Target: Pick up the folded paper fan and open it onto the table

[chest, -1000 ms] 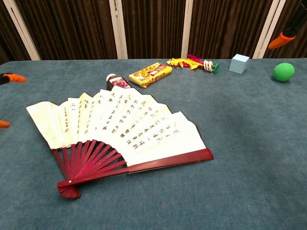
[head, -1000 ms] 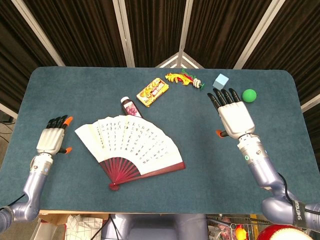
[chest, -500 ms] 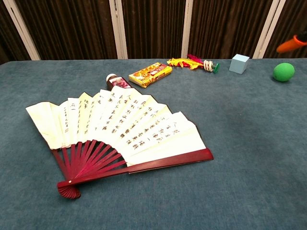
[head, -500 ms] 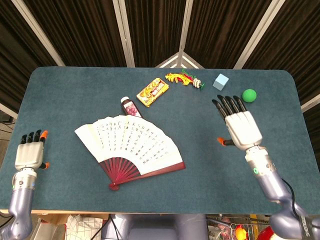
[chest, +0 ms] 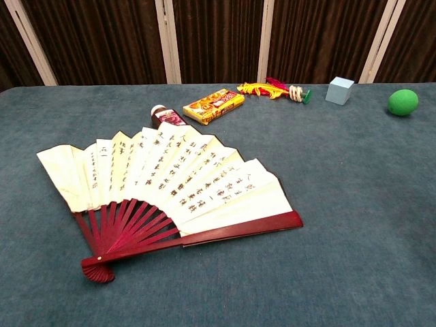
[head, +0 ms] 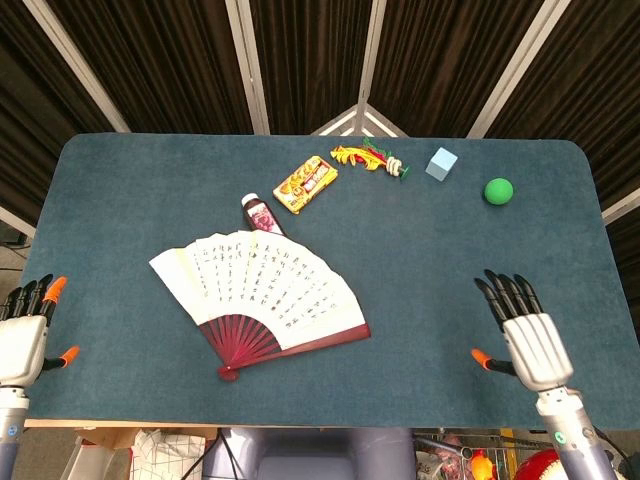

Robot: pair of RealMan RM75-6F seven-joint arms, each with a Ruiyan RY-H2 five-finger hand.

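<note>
Dark pleated curtains with pale slanted posts are hanging behind a table (head: 120, 180) covered in blue-green felt, and the paper fan (head: 262, 298) is lying spread wide open and flat on it, a bit left of the middle, cream leaf with rows of black writing facing up and the dark red ribs meeting at a pivot near the front edge. Right at the fan's far edge a small dark bottle (head: 260, 214) is lying on its side, just touching or barely tucked under the paper (can't tell which). Further back a yellow packet (head: 305, 183) is sitting at a slant, with a red and yellow toy thing (head: 371, 159) beside it, then a light blue cube (head: 442, 163) and a green ball (head: 498, 191) toward the right. Nothing is sitting on top of the fan. The left hand (head: 22, 338) is hovering at the table's front left corner, fingers spread and holding nothing, well apart from the fan. The right hand (head: 527, 338) is hanging over the front right part, palm down, fingers straight and apart, also holding nothing. The chest view isn't catching either hand.
</note>
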